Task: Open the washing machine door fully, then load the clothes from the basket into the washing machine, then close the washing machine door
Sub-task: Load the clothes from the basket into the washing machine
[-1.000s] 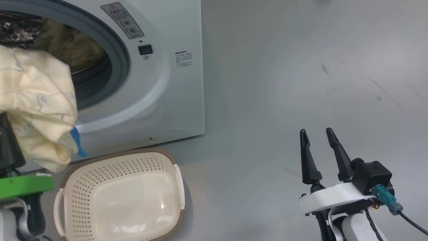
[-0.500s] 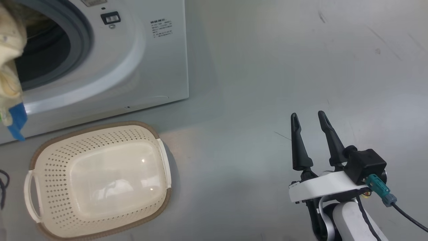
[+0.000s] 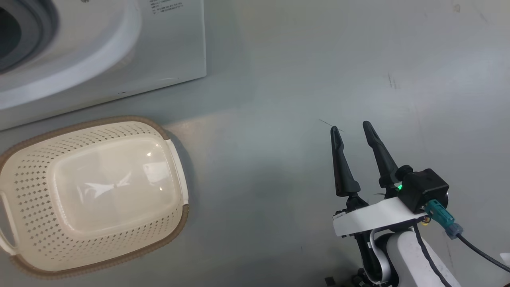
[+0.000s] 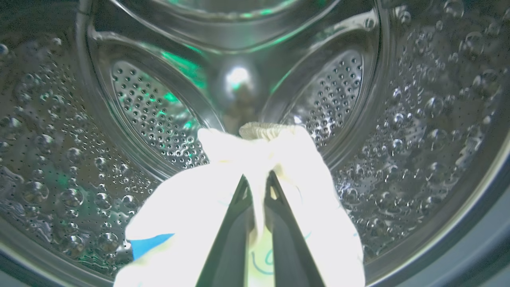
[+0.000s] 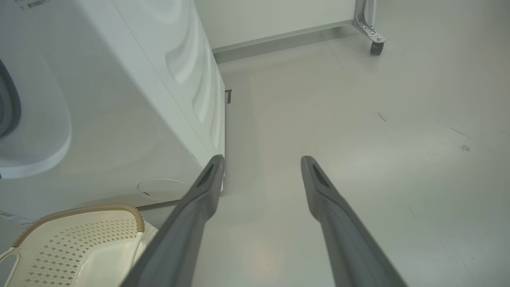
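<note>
The left pincer [image 4: 257, 179] reaches into the washing machine [image 3: 159, 48], its two dark fingers [image 4: 235, 239] pinched shut on the clothes [image 4: 191, 207]: a pale yellow bundle with a blue scrap [image 4: 147, 245] at its lower edge, hanging within the perforated steel drum [image 4: 418, 119]. The basket [image 3: 36, 167] sits on the floor [image 3: 279, 79] just in front of the washing machine, below its grey seal [image 3: 38, 26], its glossy bottom in plain sight. The right pincer [image 3: 350, 126] hovers over the floor well to the right of the washing machine's front corner, fingers spread apart, gripping nothing.
</note>
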Tool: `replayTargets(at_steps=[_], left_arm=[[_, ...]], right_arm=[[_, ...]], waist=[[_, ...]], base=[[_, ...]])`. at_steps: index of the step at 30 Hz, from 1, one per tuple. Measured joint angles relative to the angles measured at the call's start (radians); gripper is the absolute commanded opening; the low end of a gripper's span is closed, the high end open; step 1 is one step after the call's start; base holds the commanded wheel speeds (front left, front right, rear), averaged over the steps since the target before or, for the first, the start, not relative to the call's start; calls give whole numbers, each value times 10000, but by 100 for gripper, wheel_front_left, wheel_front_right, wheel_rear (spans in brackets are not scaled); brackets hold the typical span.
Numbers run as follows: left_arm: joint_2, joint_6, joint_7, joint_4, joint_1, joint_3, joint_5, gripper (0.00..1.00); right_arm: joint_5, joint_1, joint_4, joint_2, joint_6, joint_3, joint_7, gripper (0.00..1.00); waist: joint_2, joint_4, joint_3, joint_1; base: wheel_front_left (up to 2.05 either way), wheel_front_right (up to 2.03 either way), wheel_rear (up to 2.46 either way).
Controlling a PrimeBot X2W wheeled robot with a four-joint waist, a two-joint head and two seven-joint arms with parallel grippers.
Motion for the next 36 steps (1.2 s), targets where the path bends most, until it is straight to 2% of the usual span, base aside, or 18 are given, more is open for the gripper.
replayTargets(at_steps=[11, 21, 24, 31, 32, 36], left_arm=[[669, -42, 1584, 1183, -1522, -614, -38, 0], [968, -119, 1732, 1703, -2758, -754, -102, 0], [1055, -121, 1260, 1609, -3214, -792, -96, 0], [1254, -127, -989, 709, -4340, -1290, 134, 0], [1321, -127, -1618, 692, -4409, -1565, 169, 0], [1360, -127, -1952, 775, -4580, -1900, 176, 0]], right_arm=[[88, -162, 347, 19, -8, 353, -100, 100], [500, -367, 472, 35, -19, 901, -188, 100], [604, -373, 481, 35, -25, 1037, -201, 100], [1007, -475, 614, 40, -29, 1354, -234, 100], [1058, -551, 681, 61, -29, 1338, -236, 100], [1078, -569, 715, 63, -31, 1360, -263, 100]], waist=[[0, -188, 932, 0], [0, -407, 1564, -1], [0, -507, 1728, -1], [0, -746, 1960, -1], [0, -806, 1968, -1], [0, -844, 1951, -1]], base=[[0, 0, 0], [0, 0, 0], [0, 0, 0], [0, 0, 0], [0, 0, 0], [0, 0, 0]])
